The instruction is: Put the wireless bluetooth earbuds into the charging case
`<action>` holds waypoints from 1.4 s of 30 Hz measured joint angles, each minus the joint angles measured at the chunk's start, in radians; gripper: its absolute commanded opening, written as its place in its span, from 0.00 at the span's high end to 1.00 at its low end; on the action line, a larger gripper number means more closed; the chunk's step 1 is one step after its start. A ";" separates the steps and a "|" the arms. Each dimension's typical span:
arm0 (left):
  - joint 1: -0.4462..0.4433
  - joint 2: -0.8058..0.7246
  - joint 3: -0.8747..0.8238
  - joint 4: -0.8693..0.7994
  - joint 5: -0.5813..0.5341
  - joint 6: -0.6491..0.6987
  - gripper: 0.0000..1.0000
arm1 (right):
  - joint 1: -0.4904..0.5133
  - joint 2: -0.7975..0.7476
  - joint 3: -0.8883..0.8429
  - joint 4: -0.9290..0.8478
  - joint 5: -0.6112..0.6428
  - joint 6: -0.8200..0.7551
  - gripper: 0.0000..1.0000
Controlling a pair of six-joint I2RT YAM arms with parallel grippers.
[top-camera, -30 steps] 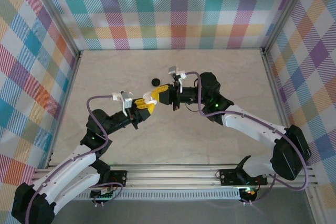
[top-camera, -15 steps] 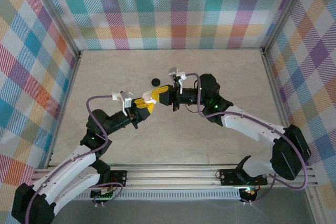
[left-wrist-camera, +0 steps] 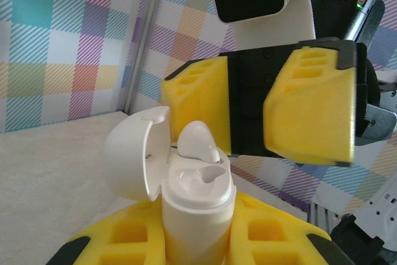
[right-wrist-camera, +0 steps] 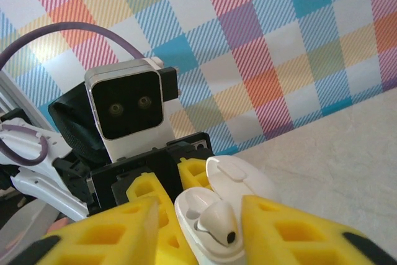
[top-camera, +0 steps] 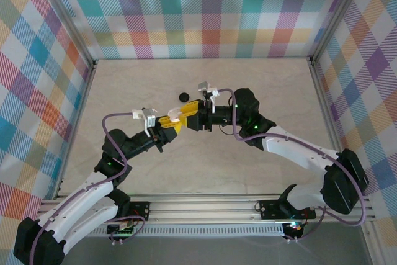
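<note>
My left gripper (top-camera: 169, 122) is shut on the white charging case (left-wrist-camera: 195, 215), holding it upright with its lid (left-wrist-camera: 133, 153) flipped open. One earbud (left-wrist-camera: 197, 143), white rather than black, stands tilted in the far socket and is only partly down. The near socket (left-wrist-camera: 201, 184) is empty, and the other earbud is out of view. My right gripper (top-camera: 186, 113) is open, its yellow fingers (right-wrist-camera: 93, 234) on either side of the case (right-wrist-camera: 192, 212) and the earbud (right-wrist-camera: 218, 221), touching neither.
A flat black round disc (top-camera: 183, 96) lies on the beige table (top-camera: 260, 85) just behind the two grippers. Checked cloth walls close off the back and both sides. Both arms meet near the table's middle.
My right gripper has opened, so its fingers now straddle the open case. The left gripper and case have stayed almost still.
</note>
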 measured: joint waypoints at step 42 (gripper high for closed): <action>0.000 -0.429 0.178 -0.940 -0.154 0.248 1.00 | -0.002 1.344 1.731 -1.218 0.406 -0.176 0.50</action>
